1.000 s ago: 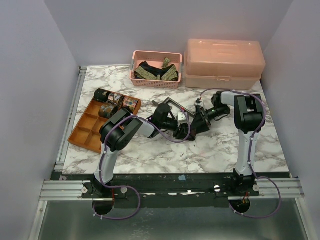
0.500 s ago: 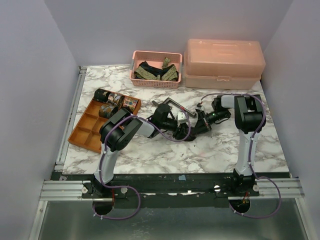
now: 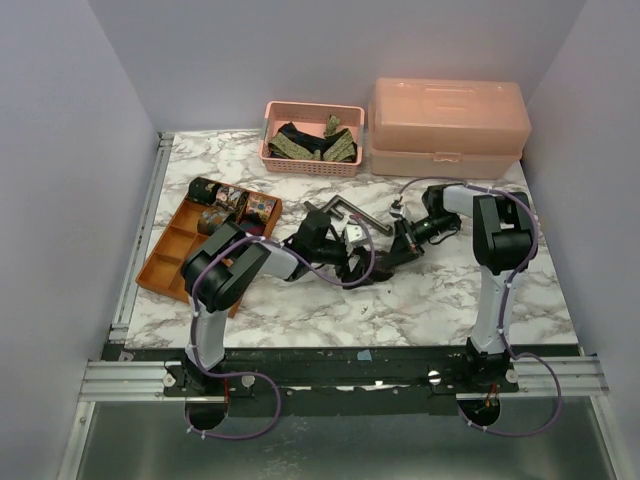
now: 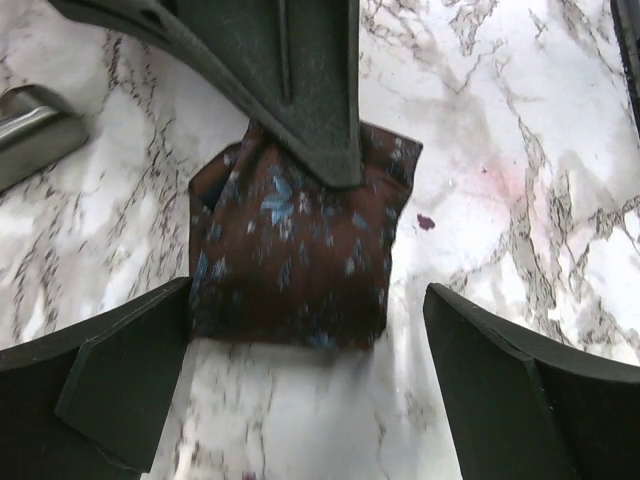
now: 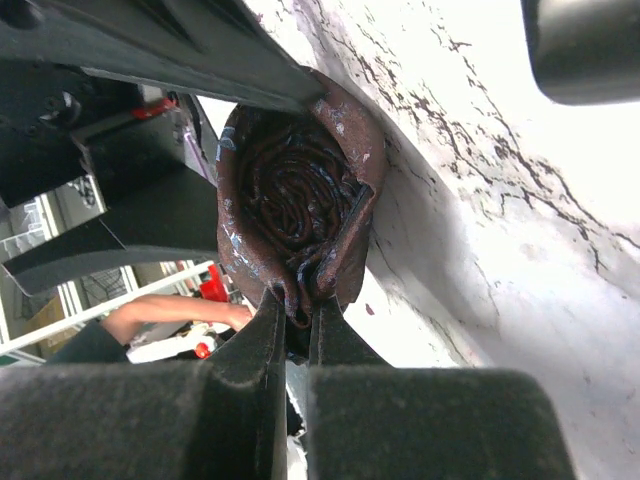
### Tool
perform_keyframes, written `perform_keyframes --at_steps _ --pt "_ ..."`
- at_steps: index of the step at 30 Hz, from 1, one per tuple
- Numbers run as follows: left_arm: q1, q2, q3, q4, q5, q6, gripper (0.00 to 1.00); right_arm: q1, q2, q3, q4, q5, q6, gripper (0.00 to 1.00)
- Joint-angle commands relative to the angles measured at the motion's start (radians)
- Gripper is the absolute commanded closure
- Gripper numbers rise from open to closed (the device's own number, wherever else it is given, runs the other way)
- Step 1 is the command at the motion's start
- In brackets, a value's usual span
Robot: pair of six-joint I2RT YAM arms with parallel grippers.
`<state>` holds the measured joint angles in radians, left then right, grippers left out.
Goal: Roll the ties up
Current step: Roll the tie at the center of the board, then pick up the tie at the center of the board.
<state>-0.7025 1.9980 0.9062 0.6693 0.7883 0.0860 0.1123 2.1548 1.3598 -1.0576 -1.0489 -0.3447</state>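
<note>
Dark brown tie [image 4: 290, 250] with blue flecks, coiled, lies on the marble tabletop [image 4: 520, 130] mid-workspace where both arms meet. Right claw [image 5: 300, 312] is closed tight, pinching the coil's loose edge. Left claw [image 4: 308, 300] is wide open, fingers flanking the coil, gripping nothing. Other rolled ties [image 3: 232, 203] sit in the orange tray [image 3: 170, 262]. Loose ties [image 3: 310, 143] lie in the pink basket [image 3: 270, 160].

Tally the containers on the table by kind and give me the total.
Pink basket: 1
Pink lidded box: 1
Orange divided tray: 1
Total: 3
</note>
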Motion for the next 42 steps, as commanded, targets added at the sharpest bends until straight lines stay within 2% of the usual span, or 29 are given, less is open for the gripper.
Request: perform_keyframes --at_steps 1,5,9,14,19,20,25,27,28,29,31,32,36,42 --pt "0.007 -0.099 -0.062 -0.052 -0.077 0.091 0.02 0.0 -0.039 -0.006 0.0 0.072 -0.051 1.0" --pt "0.002 -0.108 -0.061 -0.092 -0.096 0.159 0.02 0.009 -0.073 0.021 -0.036 0.051 -0.069 1.0" --pt "-0.034 -0.074 0.01 -0.164 -0.137 0.163 0.02 0.036 -0.09 0.03 -0.074 0.032 -0.094 1.0" --pt "-0.055 -0.04 0.048 -0.107 -0.077 0.158 0.02 0.069 -0.094 0.047 -0.11 0.006 -0.116 1.0" --pt "-0.074 -0.013 0.101 -0.159 -0.096 0.181 0.02 0.084 -0.098 0.093 -0.161 -0.024 -0.138 1.0" --pt "-0.077 -0.012 0.108 -0.185 -0.096 0.19 0.07 0.084 -0.099 0.105 -0.166 -0.025 -0.135 1.0" --pt "-0.077 -0.041 0.101 -0.263 -0.077 0.233 0.54 0.084 -0.104 0.132 -0.168 -0.018 -0.122 1.0" --pt "-0.077 -0.06 0.098 -0.295 -0.064 0.244 0.64 0.084 -0.107 0.129 -0.154 -0.004 -0.109 1.0" --pt "-0.077 -0.069 0.104 -0.318 -0.063 0.248 0.65 0.084 -0.108 0.126 -0.145 0.004 -0.102 1.0" --pt "-0.075 -0.082 0.111 -0.339 -0.066 0.241 0.57 0.084 -0.111 0.125 -0.136 0.013 -0.094 1.0" --pt "-0.075 -0.111 0.126 -0.384 -0.109 0.206 0.15 0.084 -0.119 0.125 -0.126 0.024 -0.082 1.0" --pt "-0.072 -0.136 0.133 -0.404 -0.138 0.183 0.02 0.085 -0.122 0.132 -0.125 0.026 -0.077 1.0" --pt "0.007 -0.254 0.1 -0.431 -0.184 0.07 0.02 0.083 -0.142 0.162 -0.133 0.038 -0.063 1.0" --pt "0.16 -0.377 0.213 -0.774 -0.219 0.002 0.02 0.071 -0.153 0.227 -0.137 0.056 -0.036 1.0"
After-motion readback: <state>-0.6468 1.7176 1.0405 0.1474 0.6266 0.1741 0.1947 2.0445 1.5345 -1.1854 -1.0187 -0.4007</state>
